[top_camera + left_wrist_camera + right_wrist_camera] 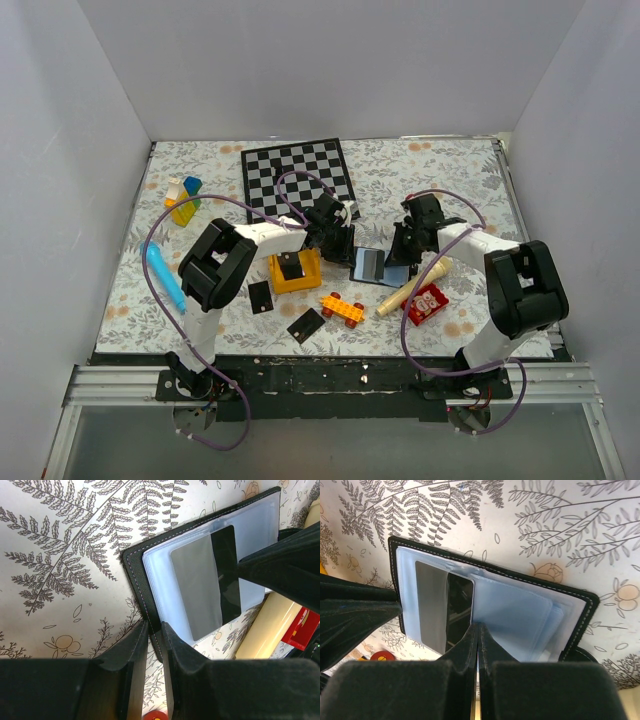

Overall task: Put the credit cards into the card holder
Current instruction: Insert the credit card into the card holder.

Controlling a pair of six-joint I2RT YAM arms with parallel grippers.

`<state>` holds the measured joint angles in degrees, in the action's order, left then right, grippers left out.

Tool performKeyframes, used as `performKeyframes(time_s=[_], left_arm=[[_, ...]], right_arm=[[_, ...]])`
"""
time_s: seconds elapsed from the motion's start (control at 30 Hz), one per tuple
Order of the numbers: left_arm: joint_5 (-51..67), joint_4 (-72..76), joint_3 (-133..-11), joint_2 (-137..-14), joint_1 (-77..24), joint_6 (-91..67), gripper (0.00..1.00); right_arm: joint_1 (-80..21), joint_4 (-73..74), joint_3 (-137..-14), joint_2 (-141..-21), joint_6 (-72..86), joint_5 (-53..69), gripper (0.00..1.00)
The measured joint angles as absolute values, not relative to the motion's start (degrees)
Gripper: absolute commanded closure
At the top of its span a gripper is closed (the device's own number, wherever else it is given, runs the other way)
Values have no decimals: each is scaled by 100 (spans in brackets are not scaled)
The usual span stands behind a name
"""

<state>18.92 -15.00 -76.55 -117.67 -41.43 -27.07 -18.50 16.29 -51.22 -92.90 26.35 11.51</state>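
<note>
The desk wore a pale cover printed with leaves and orange fruit. A black-and-white chessboard lay toward its far edge, and a cluster of coloured blocks sat near the far left corner. A light-blue marker lay along the left side. Near the middle the card holder lay open, blue-grey inside up, with a yellow open box to its left. Closer to the front edge lay a credit card, a second credit card apart from it, and an orange wheeled brick. To the right lay a cream wooden pin with a red piece just beside it.
</note>
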Motion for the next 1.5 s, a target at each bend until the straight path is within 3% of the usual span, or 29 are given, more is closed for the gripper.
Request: performKeyframes(time_s=[0.8,1.27,1.5], left_arm=[[1900,-1380,-7555,-11738,-4139,-2759,86],[1903,-552,-6276,-11059,-4176,-3520,91],[1754,-670,-6348,-11041,-4191,-3557,88]], right_arm=[[-2263,1647,-5400,-9638,2582,1116,99],[-2362,1938,-5402,-8514,2528,611,60],[-2228,2370,-5402,-8440,2488,75,64]])
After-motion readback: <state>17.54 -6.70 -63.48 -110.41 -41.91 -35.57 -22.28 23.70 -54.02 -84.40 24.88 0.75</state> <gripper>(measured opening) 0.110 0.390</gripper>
